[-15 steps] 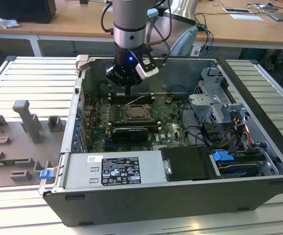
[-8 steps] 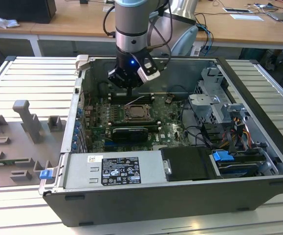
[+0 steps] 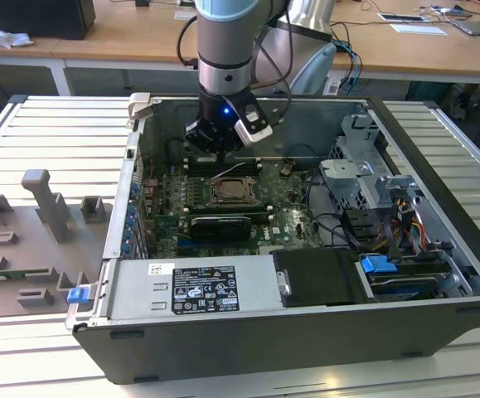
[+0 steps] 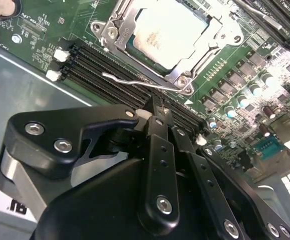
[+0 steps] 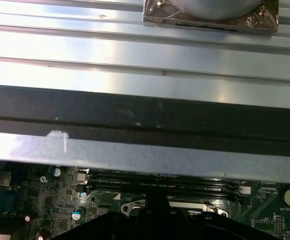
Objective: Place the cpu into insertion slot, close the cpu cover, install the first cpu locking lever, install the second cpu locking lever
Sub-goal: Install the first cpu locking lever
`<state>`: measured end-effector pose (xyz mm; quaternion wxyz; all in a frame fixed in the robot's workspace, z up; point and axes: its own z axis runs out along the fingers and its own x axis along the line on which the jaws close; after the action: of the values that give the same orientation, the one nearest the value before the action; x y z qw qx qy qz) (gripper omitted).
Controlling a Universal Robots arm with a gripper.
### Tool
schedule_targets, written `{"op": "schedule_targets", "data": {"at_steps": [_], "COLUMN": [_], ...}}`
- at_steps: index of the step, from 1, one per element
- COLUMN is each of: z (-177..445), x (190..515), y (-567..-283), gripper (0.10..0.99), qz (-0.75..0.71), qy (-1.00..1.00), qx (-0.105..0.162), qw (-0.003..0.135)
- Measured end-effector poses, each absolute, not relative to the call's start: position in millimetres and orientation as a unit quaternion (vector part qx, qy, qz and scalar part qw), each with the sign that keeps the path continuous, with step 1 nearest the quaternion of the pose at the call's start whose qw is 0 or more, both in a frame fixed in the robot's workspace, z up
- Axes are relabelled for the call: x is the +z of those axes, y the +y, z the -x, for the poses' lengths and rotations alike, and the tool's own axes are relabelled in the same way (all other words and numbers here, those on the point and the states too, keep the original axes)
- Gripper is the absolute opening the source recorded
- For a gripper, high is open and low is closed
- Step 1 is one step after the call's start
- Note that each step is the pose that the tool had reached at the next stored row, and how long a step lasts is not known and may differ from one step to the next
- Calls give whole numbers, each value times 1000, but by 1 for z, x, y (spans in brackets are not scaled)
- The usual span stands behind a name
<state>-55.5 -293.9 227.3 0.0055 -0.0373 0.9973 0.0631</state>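
The cpu (image 4: 170,32) lies in the insertion slot (image 3: 233,192), its silver-grey top showing. The cpu cover (image 4: 182,79) is folded down over it, framing the chip. A thin wire locking lever (image 4: 124,77) stands free beside the socket edge, over the memory slots, and is not latched. My gripper (image 4: 156,107) hovers just short of this lever with its fingers (image 4: 160,130) closed together and nothing visibly between them. In the exterior view the gripper (image 3: 221,153) hangs inside the open computer case (image 3: 438,124), at the far side of the socket.
Long black memory slots (image 4: 109,70) run between gripper and socket. A black card (image 3: 219,224) and the power supply (image 3: 194,286) lie nearer the camera. A drive cage (image 3: 364,178) with cables is on the exterior view's right. Grey fixtures (image 3: 45,203) sit outside the case.
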Motion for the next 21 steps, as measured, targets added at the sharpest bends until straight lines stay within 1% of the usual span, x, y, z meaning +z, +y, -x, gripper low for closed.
{"op": "schedule_targets", "data": {"at_steps": [15, 21], "z": [55, 53], "x": [220, 217], "y": [-294, -294], "gripper": [106, 106], "qz": [37, 37], "qy": [997, 997], "qx": [63, 68], "qw": [5, 6]}}
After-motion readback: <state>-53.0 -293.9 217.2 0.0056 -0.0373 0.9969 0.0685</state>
